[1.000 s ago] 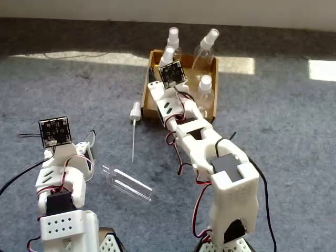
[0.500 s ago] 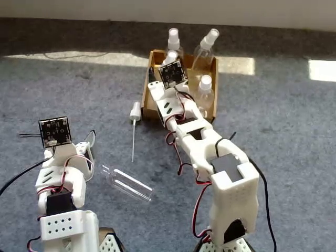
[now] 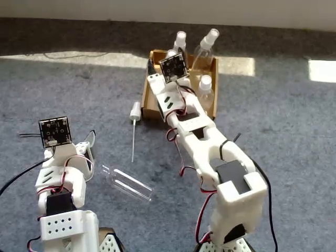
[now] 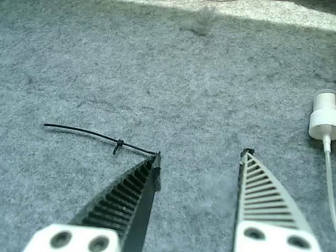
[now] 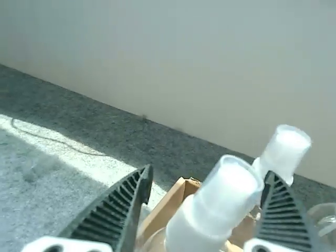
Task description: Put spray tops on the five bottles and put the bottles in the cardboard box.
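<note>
Right gripper (image 5: pixel 208 173) hangs open over the cardboard box (image 3: pixel 214 68), jaws spread either side of a capped bottle (image 5: pixel 210 210), arm stretched far forward. Four capped bottles stand in the box. One bare bottle (image 3: pixel 128 182) and one loose spray top (image 3: pixel 135 111) lie on the carpet (image 3: pixel 79 94). Left gripper (image 4: pixel 201 154), released, hovers low near a black cable tie (image 4: pixel 100 137), arm folded back.

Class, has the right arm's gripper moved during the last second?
Yes. In the high view, the right gripper has pushed farther over the cardboard box, towards its far wall.
</note>
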